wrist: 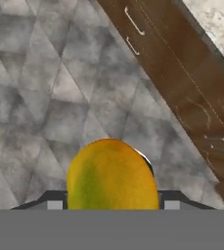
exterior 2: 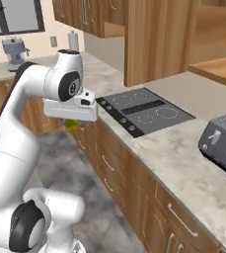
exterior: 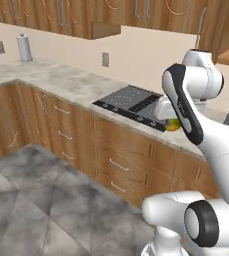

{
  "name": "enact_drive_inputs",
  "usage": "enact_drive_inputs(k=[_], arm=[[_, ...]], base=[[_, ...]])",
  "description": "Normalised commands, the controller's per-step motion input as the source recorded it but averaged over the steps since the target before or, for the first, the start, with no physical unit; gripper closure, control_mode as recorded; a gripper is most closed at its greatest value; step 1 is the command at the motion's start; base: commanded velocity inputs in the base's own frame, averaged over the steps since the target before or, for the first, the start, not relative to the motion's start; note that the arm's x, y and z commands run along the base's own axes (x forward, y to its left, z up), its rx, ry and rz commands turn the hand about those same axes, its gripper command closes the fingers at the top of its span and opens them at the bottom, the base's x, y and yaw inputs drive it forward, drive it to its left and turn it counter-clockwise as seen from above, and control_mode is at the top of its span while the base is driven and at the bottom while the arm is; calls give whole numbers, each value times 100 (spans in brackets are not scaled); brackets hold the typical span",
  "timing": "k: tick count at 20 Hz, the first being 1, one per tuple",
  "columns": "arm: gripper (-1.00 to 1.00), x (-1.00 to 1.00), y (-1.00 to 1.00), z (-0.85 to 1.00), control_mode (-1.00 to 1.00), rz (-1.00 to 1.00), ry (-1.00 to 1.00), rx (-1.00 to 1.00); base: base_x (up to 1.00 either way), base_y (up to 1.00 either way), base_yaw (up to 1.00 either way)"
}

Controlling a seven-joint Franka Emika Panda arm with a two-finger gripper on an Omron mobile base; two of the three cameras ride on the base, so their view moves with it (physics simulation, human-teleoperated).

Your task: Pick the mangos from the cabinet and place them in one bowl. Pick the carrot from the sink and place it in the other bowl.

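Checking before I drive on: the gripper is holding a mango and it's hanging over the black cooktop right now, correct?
Not quite. The gripper does hold a mango, but it hangs over the grey floor in front of the wooden cabinet fronts, not over the cooktop. The hand view shows the floor beneath it.

Yellow-orange mango (wrist: 112,176) with green streak, grey marbled floor (wrist: 45,88), dark black cooktop (exterior 2: 144,111), wood-grain brown drawers (exterior: 121,155)

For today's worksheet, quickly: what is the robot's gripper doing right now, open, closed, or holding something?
Gripper: closed on a mango, held above the grey floor beside the wooden lower cabinets.
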Motion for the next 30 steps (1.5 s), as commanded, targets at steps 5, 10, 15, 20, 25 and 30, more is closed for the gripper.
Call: enact_drive_inputs(k=[5,10,15,20,25,30], arm=[[100,0,0,0,100,0,0,0],[100,0,0,0,100,0,0,0],[100,0,0,0,100,0,0,0],[100,0,0,0,100,0,0,0],[100,0,0,0,100,0,0,0],[100,0,0,0,100,0,0,0]], base=[[0,0,76],[0,0,77],[0,0,77],[0,0,75],[0,0,73],[0,0,73]])
